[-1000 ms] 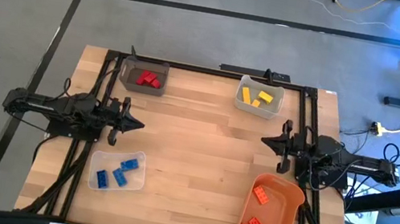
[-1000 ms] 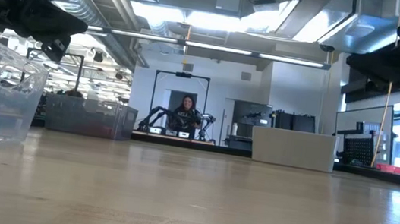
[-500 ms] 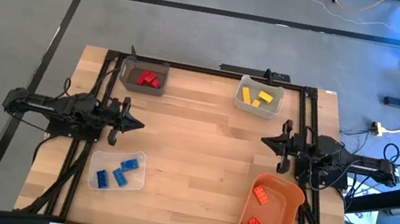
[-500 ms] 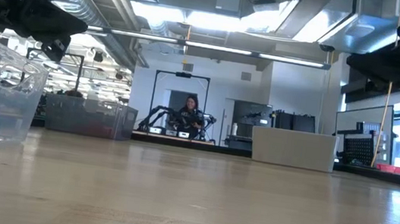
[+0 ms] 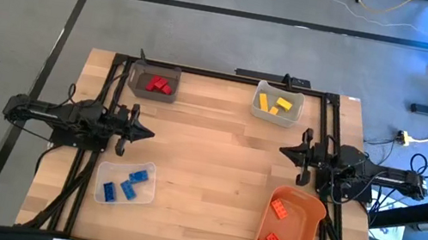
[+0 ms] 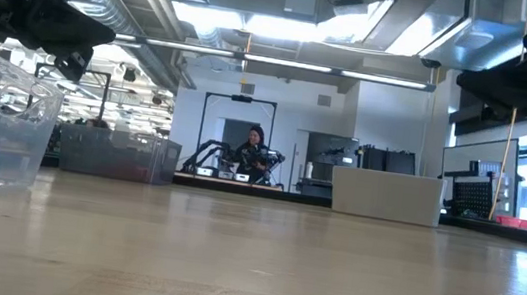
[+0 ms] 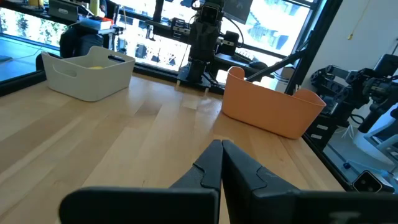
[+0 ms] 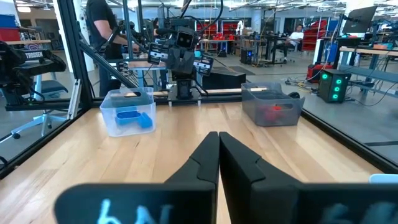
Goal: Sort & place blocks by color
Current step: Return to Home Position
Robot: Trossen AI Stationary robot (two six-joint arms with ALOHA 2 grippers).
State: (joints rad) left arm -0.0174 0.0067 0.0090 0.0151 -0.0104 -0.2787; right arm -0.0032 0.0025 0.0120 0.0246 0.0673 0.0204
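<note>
Left gripper (image 5: 144, 134) at left edge, right gripper (image 5: 285, 150) at right edge; both jaws together. Blue blocks (image 5: 130, 186), maybe three, in clear bin (image 5: 105, 170) on the near side of left jaws, apart.

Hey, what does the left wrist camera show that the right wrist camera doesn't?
Only the left wrist view shows the pale grey plastic bin with a yellow brick inside, and the orange plastic bin. Only the right wrist view shows the clear plastic bin holding blue studded bricks, the dark grey bin holding red bricks, and a person standing in the room behind. Both show the light wooden table, the other arm at its far edge (right arm, left arm), and their own gripper shut and empty: left gripper, right gripper.
</note>
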